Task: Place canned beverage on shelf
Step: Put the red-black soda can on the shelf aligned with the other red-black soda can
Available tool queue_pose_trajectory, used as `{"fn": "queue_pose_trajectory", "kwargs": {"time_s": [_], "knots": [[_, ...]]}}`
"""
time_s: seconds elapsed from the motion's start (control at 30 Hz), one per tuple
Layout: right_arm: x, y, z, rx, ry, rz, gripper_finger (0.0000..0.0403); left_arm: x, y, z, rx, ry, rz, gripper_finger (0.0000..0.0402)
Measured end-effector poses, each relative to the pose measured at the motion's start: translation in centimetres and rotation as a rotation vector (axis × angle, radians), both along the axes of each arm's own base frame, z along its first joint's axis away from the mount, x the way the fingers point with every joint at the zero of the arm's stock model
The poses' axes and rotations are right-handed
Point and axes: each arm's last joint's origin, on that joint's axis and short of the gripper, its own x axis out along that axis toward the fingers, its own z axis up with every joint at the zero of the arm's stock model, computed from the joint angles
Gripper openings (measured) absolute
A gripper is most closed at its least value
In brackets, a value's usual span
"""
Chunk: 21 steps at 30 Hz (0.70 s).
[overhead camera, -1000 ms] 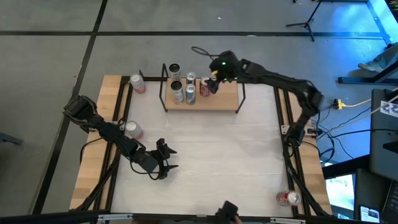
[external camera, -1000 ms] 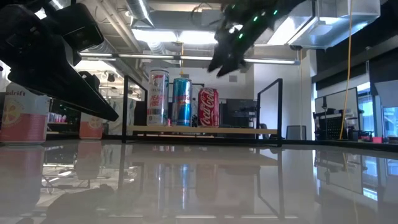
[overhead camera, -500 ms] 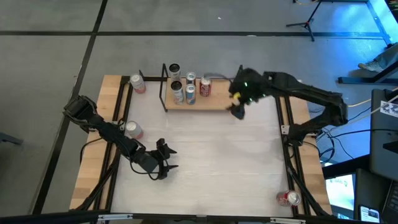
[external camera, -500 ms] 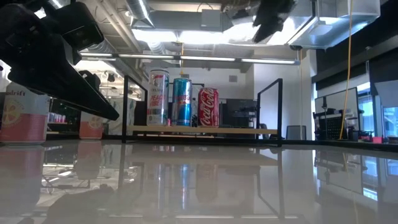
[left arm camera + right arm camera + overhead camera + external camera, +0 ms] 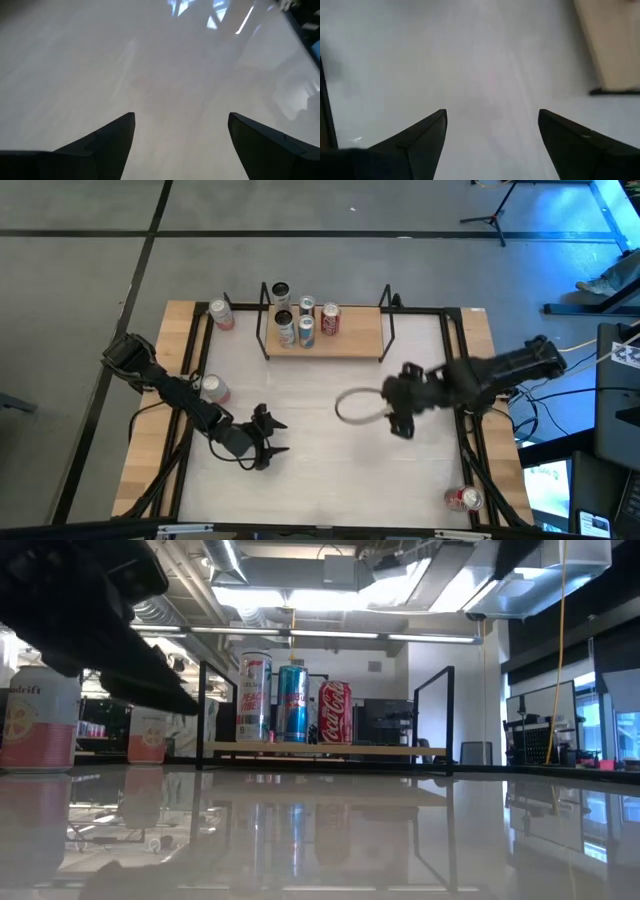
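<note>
The shelf [image 5: 345, 344] stands at the table's far middle, its light-wood board on a black wire frame. A silver can [image 5: 285, 328], a blue can [image 5: 306, 330] and a red cola can [image 5: 330, 320] stand upright on it, and also show in the low view [image 5: 334, 712]. My right gripper [image 5: 398, 418] is open and empty over the bare table, right of centre and well nearer than the shelf; its wrist view [image 5: 492, 120] shows only table between the fingers. My left gripper [image 5: 267, 438] is open and empty over the near left of the table [image 5: 181, 125].
Two more cans [image 5: 280, 292] [image 5: 306, 305] stand at the shelf's far side. One can [image 5: 222, 313] stands at the far left and another [image 5: 213, 388] on the white table top at its left edge. A red can [image 5: 463, 498] stands at the near right. The white middle of the table [image 5: 330, 470] is free.
My right gripper has drawn away from the red cola can on the shelf. It has swung toward the table's right edge and then toward the near edge, ending over the bare table. The cola can stays upright on the shelf.
</note>
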Motion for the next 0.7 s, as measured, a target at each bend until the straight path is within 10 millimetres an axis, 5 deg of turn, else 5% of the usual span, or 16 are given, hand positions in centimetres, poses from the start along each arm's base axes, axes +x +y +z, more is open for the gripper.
{"fn": "queue_pose_trajectory", "kwargs": {"time_s": [0.2,0.7], "knots": [[-3.2,4.7,-0.5,0.017,0.058,-0.057,0.0308,0.3,-0.4,0.8,-0.012,-0.082,-0.029,0.0310],[-8.5,12.2,-1.1,0.385,0.212,-0.294,0.0308,0.8,0.1,1.1,-0.020,-0.110,-0.009,0.0310]]}}
